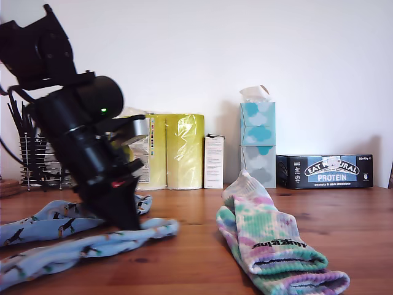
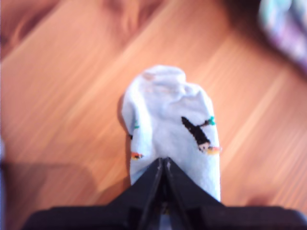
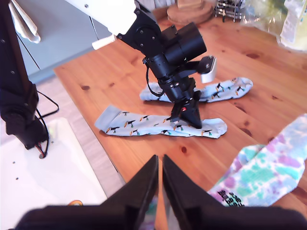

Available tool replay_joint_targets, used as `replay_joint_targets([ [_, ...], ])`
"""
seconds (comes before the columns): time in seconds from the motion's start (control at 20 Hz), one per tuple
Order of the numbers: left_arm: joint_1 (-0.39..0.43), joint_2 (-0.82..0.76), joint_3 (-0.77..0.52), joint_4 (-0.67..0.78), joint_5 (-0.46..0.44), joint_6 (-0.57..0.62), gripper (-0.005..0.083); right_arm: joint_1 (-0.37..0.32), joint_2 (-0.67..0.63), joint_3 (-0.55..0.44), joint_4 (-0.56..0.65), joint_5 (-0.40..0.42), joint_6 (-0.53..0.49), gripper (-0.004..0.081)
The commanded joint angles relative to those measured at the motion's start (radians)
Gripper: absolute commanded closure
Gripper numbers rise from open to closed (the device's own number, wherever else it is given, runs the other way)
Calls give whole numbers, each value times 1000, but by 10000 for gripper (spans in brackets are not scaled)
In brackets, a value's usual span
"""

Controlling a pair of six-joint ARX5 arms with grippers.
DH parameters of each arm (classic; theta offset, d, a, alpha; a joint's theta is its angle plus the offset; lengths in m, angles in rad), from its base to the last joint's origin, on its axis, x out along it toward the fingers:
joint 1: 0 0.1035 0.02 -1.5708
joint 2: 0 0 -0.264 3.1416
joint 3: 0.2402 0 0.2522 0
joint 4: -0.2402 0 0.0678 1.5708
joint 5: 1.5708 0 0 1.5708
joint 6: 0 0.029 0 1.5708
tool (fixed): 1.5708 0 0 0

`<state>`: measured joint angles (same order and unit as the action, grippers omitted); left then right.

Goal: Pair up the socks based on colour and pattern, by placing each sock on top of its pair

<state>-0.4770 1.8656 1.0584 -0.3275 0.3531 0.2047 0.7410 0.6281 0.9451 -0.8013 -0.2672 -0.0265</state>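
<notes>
Nearest in exterior view: tie-dye socks stacked on table, exterior view's right. Further left: first gripper clamped on nearer blue sock; second blue sock behind. Second gripper aloft, jaws together, empty.

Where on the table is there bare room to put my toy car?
The wooden table is bare between the near light blue bird-print sock that my first gripper pinches and the pastel tie-dye socks, and again between those and the dark protein bar box. It is crowded on the exterior view's left, around the two blue socks.
</notes>
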Motion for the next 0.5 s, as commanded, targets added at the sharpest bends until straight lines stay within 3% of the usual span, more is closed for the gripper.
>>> replay_joint_targets([
  [0.0, -19, 30, 4, 91, 12, -85, 797, 3, 2, 0, -2, 10, -5, 783],
  [0.15, -35, 69, 6, 249, -3, -219, 797, 3, 3, 0, -16, 11, -4, 783],
  [0.25, -34, 88, 13, 270, -27, -233, 797, 3, 3, 0, -29, 13, -5, 783],
  [0.35, -28, 78, 32, 216, -8, -231, 797, 3, 3, 0, -39, 14, -16, 783],
  [0.45, -12, 53, 91, 59, 65, -199, 797, 3, 3, 0, -43, 15, -27, 783],
])
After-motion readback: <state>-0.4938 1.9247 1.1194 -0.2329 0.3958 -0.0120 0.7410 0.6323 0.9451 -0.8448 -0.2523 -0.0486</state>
